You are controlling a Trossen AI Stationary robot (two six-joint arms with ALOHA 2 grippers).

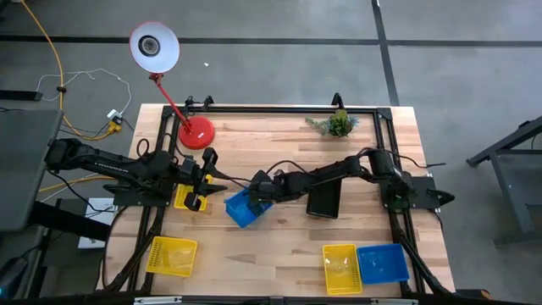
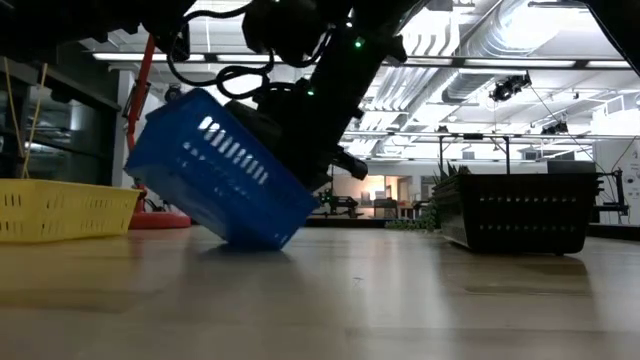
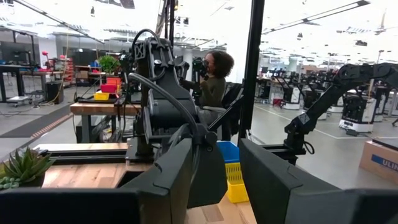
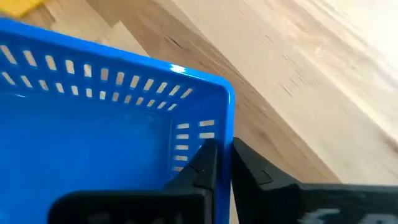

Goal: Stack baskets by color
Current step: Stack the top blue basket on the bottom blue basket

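The right gripper (image 4: 221,163) has its jaws clenched on the rim wall of a bright blue rectangular plastic basket with slotted sides (image 1: 243,207) near the middle of the table (image 1: 279,246), one finger inside the wall and one outside, close to a corner. The low view shows this basket (image 2: 215,170) tipped up, resting on one lower edge with the rest lifted off the wood.

The left gripper (image 1: 201,182) sits over a yellow slotted basket (image 1: 188,198) just left of the blue one; its jaws stand partly apart, and whether they grip that basket I cannot tell.

The other baskets lie apart: a yellow one (image 1: 172,256) at the front left, a yellow one (image 1: 341,268) touching a second blue one (image 1: 383,263) at the front right, and a black one (image 1: 323,201) under the right arm.

The basket looks light and thin-walled, stiff enough to hold shape yet likely to flex at the rim. Its smooth glossy plastic may slip or swing when pinched at one point, so a hold at the middle of a long wall would probably carry it more level. The table is pale butcher-block wood, matte and flat.
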